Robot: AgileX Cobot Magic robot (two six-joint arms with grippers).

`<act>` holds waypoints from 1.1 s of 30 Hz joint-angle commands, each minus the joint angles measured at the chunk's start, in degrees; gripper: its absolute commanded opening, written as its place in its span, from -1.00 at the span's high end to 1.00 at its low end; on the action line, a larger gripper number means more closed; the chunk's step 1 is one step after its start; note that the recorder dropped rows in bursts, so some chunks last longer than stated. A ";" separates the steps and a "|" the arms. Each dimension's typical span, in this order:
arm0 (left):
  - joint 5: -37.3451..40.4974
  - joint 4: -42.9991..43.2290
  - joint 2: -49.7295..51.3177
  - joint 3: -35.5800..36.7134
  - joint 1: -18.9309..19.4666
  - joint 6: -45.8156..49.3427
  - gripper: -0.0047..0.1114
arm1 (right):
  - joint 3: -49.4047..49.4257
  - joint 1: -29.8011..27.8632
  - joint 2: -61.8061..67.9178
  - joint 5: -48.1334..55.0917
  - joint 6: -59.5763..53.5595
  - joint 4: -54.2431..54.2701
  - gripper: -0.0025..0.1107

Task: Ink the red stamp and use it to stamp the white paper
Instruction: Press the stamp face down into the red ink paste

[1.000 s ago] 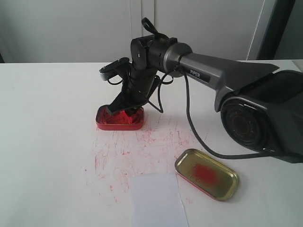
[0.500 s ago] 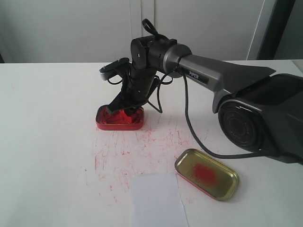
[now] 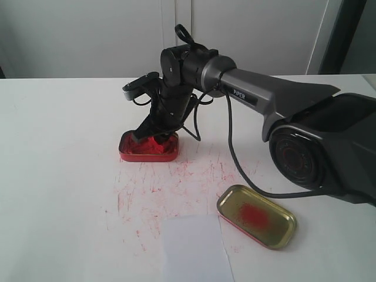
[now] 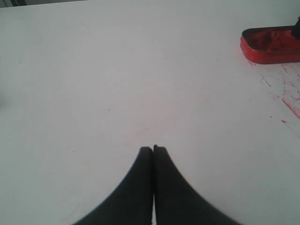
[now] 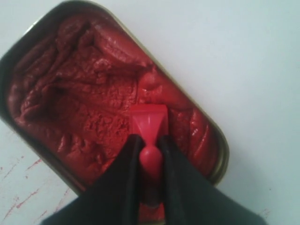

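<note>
Right gripper (image 5: 149,140): the red stamp (image 5: 149,123) is being clamped by its knob between the two jaws.
Red stamp position: the square base is being held down on the red paste inside the ink tin (image 3: 148,157).
Left gripper (image 4: 153,150): the jaws are being held together with nothing between them, above bare tabletop (image 4: 93,84).
White paper (image 3: 194,247): it is being shown flat at the near table edge, well apart from the tin and just beside the gold lid (image 3: 283,232).

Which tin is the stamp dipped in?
The red tin packed with red paste; the gold tin beside the white paper holds only a red smear.
</note>
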 commanded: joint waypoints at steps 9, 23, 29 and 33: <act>-0.33 0.02 -0.20 0.25 0.07 -0.14 0.92 | 2.17 -0.05 -1.56 5.45 -0.67 -5.51 0.96; -0.33 0.02 -0.20 0.25 0.07 -0.14 0.92 | -0.27 -0.05 -5.55 1.33 -1.18 -2.27 0.96; -0.33 0.02 -0.20 0.25 0.07 -0.14 0.92 | -0.27 -0.05 -6.02 1.43 -1.18 -2.26 0.96; -0.33 0.02 -0.20 0.25 0.07 -0.14 0.92 | -0.27 -0.05 -5.92 1.71 -3.64 -2.37 0.96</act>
